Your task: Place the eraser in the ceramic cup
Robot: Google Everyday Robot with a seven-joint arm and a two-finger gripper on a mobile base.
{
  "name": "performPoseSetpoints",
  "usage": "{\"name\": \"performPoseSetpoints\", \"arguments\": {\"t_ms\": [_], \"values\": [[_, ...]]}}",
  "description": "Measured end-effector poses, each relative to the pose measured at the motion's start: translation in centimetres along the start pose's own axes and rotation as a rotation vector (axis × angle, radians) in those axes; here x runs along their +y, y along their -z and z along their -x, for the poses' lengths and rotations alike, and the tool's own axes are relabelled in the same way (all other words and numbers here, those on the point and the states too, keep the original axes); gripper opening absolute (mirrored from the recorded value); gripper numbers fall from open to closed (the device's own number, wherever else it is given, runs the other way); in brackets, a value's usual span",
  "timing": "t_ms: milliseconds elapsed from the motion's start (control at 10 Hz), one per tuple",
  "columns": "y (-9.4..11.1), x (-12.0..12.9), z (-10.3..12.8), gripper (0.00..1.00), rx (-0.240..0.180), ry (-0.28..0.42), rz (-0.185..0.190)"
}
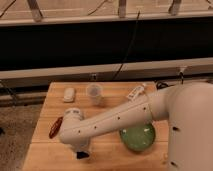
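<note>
The ceramic cup stands upright near the back middle of the wooden table. My white arm reaches from the right across the table to the front left. The gripper is low over the table near its front left part, well in front of the cup. The eraser does not show; it is hidden or out of view.
A white rounded lump lies left of the cup. A dark red elongated object lies at the left edge. A white bottle with a label lies at the back right. A green bowl sits at the front right, partly behind the arm.
</note>
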Motion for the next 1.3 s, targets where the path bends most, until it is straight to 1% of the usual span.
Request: {"name": "performPoseSetpoints", "arguments": {"t_ms": [100,300,400,500,600,800,900,1200,1300], "values": [[1.5,-0.4,-0.6,0.05,0.021,0.007,0.005],[3.3,-0.9,-1.4,0.05,0.05,0.012,0.022],[4.4,-1.0,-2.1,0.05,0.059,0.008,0.029],[5.4,-0.6,-3.3,0.05,0.064,-0.007,0.033],[6.0,0.0,-4.0,0.05,0.065,-0.025,0.032],[7.7,2.9,-6.2,0.05,0.071,-0.091,0.024],[8.5,4.0,-6.9,0.05,0.072,-0.118,0.02],[10.2,5.6,-8.6,0.05,0.068,-0.182,0.011],[10.6,5.9,-9.3,0.05,0.057,-0.207,0.005]]}}
